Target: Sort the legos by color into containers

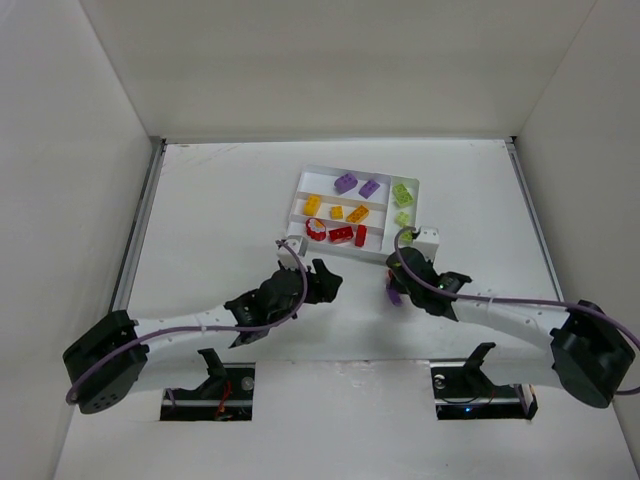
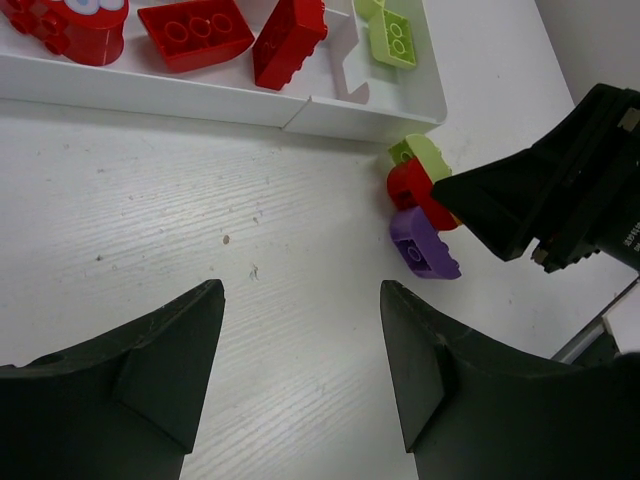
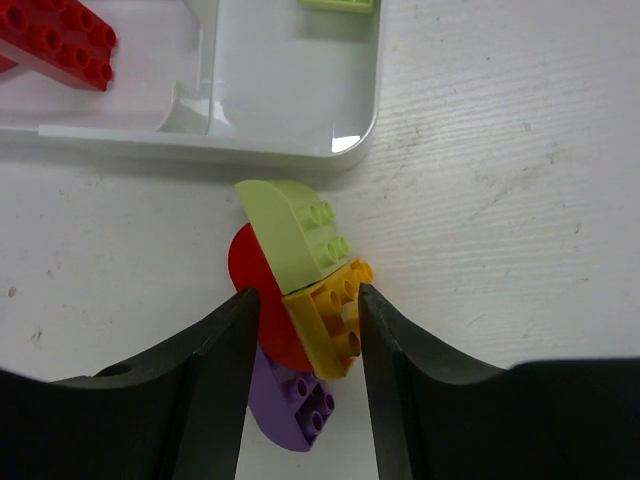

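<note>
Right wrist view: the right gripper (image 3: 305,300) stands half-closed around a small yellow-orange studded plastic brick (image 3: 325,325) and a red rounded brick (image 3: 250,265). These sit clustered with a lime green brick (image 3: 295,235) and a purple brick (image 3: 295,405) just outside the shallow white plastic tray (image 3: 290,100)'s corner. Whether the jaws actually pinch cannot be told. The left gripper (image 2: 300,300) hangs open and empty, near the tray's long wall.

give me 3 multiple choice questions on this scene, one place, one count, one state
1. Where is the loose clump? A inside the end slot; B on the table outside the tray corner; C inside the far slot.
2. How many colours are in it? A two; B three; C four.
3. The left tool is: A open, empty; B shut on a brick; C unseen.
B: it lies beside the corner. C: lime brick, red brick, orange brick, purple brick. A: fingers apart, nothing between.
</note>
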You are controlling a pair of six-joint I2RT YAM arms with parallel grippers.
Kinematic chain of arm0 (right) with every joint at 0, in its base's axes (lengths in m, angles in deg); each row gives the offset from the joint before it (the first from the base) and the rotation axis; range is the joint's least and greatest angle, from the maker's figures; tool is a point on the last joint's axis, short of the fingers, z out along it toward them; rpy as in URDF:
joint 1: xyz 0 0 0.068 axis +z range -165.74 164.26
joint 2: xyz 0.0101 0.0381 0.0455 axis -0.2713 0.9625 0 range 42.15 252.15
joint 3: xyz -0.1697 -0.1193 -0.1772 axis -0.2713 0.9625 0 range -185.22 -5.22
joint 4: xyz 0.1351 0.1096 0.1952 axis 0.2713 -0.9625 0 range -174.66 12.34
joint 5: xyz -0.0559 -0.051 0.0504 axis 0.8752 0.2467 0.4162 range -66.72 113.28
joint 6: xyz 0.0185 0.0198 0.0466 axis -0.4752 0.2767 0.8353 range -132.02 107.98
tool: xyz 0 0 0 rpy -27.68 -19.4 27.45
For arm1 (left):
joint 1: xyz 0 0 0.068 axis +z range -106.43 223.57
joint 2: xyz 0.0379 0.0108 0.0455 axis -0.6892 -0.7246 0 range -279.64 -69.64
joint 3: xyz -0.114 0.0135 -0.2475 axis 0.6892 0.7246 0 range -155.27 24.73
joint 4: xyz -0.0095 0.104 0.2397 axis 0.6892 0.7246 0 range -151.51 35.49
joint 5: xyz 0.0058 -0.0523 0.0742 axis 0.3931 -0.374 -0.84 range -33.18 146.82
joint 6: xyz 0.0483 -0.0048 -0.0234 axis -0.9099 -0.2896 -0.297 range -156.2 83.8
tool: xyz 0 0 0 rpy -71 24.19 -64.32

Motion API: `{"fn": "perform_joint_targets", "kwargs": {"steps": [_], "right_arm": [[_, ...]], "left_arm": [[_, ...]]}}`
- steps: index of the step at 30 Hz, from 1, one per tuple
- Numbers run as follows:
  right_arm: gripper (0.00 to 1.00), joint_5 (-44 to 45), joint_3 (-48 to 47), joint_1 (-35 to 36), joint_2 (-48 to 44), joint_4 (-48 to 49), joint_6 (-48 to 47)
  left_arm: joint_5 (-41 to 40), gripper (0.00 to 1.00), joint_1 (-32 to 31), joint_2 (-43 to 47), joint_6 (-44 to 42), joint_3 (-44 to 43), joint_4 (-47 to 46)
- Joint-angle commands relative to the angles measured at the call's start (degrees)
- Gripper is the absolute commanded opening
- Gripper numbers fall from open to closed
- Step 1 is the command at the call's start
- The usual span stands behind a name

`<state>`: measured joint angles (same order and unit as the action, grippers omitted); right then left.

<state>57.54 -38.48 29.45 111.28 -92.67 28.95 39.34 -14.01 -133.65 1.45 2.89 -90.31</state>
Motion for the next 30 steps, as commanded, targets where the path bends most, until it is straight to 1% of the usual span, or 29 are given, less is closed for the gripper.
{"fn": "perform_joint_targets", "kwargs": {"steps": [1, 5, 7, 10, 12, 16, 20, 26, 30], "right_arm": [[0.47, -1.3, 0.2, 0.9, -1.7, -0.7, 1.7], [0.39, -1.4, 0.1, 0.9, -1.7, -1.0, 1.7], [0.33, -1.4, 0.1, 0.9, -1.6, -0.7, 1.7], [0.25, -1.4, 0.2, 0.9, -1.5, -0.4, 1.7], [0.22, -1.6, 0.2, 0.9, -1.4, -0.2, 1.7], [0.21, -1.8, 0.1, 1.4, -2.6, 1.0, 1.7], [0.20, -3.9, -0.2, 1.9, -4.9, 2.7, 1.7], [0.20, -10.3, -1.5, 2.9, -6.8, 7.6, 1.7], [0.21, -13.2, -2.0, 3.5, -6.9, 10.7, 2.3]], "left_arm": [[1.5, 0.61, 1.0, 1.3, 0.6, 0.0, -2.3], [2.2, 0.61, 1.6, 1.8, 1.0, -0.1, -2.1], [2.4, 0.61, 1.7, 2.2, 1.4, 0.0, -2.0], [3.8, 0.65, 2.2, 2.8, 3.1, 0.4, -1.9], [5.3, 0.68, 2.8, 3.0, 4.8, 0.7, -1.9], [8.8, 0.76, 3.7, 3.4, 9.0, 1.9, -3.0], [11.3, 0.83, 4.4, 2.8, 13.7, 3.9, -7.0], [12.4, 0.84, 4.5, -0.3, 21.0, 6.5, -14.4], [11.3, 0.84, 4.0, -2.8, 23.3, 7.8, -19.4]]}}
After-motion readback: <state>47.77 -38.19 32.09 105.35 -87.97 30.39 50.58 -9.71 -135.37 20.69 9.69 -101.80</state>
